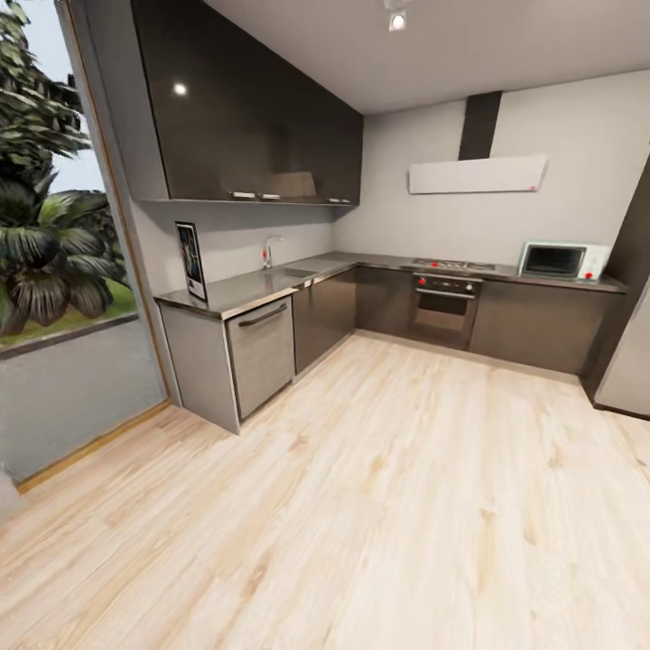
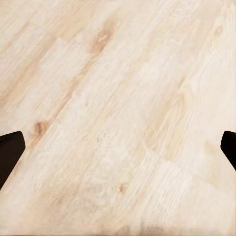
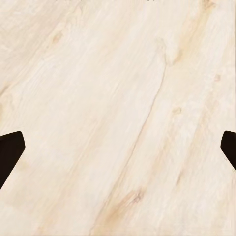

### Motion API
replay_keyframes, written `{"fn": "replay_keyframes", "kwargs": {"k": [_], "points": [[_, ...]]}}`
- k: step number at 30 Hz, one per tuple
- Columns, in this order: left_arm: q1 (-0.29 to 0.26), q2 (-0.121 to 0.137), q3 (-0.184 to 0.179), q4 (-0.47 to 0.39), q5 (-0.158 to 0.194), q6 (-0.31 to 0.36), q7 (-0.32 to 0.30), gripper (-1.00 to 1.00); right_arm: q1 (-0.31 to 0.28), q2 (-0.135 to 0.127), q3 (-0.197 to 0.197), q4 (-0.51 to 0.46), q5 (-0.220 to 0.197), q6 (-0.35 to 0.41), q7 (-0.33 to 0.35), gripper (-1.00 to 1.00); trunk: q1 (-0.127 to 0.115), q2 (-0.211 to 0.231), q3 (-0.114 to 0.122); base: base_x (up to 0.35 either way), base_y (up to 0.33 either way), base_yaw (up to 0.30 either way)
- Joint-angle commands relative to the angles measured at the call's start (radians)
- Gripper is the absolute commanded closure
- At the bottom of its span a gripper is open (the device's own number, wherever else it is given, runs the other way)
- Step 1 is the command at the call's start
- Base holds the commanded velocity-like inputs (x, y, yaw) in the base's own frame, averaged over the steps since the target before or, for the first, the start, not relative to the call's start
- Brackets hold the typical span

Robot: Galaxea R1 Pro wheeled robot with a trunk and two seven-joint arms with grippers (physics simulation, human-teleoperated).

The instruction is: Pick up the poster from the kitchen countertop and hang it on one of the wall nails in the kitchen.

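The poster (image 1: 191, 261) stands upright at the near left end of the kitchen countertop (image 1: 257, 286), leaning against the grey wall; it is seen nearly edge-on, with a dark picture in a white border. The countertop runs in an L along the left and back walls, with a sink and chrome tap (image 1: 269, 250) further along. My left gripper (image 2: 118, 152) is open over bare plank floor, its dark fingertips (image 2: 10, 152) wide apart. My right gripper (image 3: 118, 152) is likewise open over the floor, with nothing between its fingertips (image 3: 10, 155).
A dishwasher front (image 1: 262, 350) sits under the poster's end of the counter. An oven (image 1: 444, 307) and microwave (image 1: 561, 261) line the back wall. A steel fridge (image 1: 630, 361) stands at right. A large glass pane (image 1: 54, 271) is at left. Light wood floor (image 1: 361, 506) stretches ahead.
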Motion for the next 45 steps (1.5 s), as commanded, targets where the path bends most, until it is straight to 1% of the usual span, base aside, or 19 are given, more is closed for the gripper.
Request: {"fn": "replay_keyframes", "kwargs": {"k": [1, 13, 26, 37, 39, 41, 42, 45], "points": [[0.0, 0.0, 0.001, -0.001, 0.0, -0.001, 0.0, -1.0, 0.0, 0.0, 0.001, 0.001, 0.001, -0.002, -0.008, -1.0, 0.0, 0.0, -0.001, 0.112, -0.115, 0.174], [0.0, 0.0, 0.003, -0.001, 0.0, -0.001, 0.001, -1.0, 0.0, -0.002, 0.003, 0.025, 0.0, -0.002, -0.016, -1.0, 0.0, 0.0, -0.001, 0.206, -0.21, 0.051], [0.0, 0.0, 0.003, -0.001, 0.001, -0.001, 0.001, -1.0, 0.0, -0.001, 0.003, 0.028, 0.001, -0.004, -0.016, -1.0, 0.0, 0.0, -0.001, 0.258, -0.233, 0.265], [0.0, 0.0, 0.003, -0.001, 0.001, -0.001, 0.001, -1.0, 0.0, -0.001, 0.004, 0.028, 0.001, -0.002, -0.016, -1.0, 0.0, 0.0, -0.001, 0.035, -0.019, 0.27], [0.0, 0.0, 0.003, -0.001, 0.001, -0.001, 0.001, -1.0, 0.0, -0.002, 0.004, 0.034, 0.001, -0.002, -0.015, -1.0, 0.0, 0.0, -0.001, 0.132, -0.001, 0.12], [0.0, 0.001, 0.003, -0.001, 0.001, -0.002, 0.001, -1.0, 0.0, -0.003, 0.004, 0.061, 0.001, -0.001, -0.015, -1.0, 0.0, 0.0, -0.001, 0.24, 0.0, 0.049], [0.0, 0.001, 0.003, -0.001, 0.001, -0.002, 0.001, -1.0, 0.0, -0.004, 0.005, 0.08, 0.003, -0.001, -0.014, -1.0, 0.0, 0.0, -0.001, 0.302, 0.0, 0.016], [0.0, 0.001, 0.003, -0.001, 0.001, -0.002, 0.001, -1.0, 0.0, -0.005, 0.006, 0.087, 0.018, -0.001, -0.013, -1.0, 0.0, 0.0, -0.001, 0.313, 0.0, 0.01]]}}
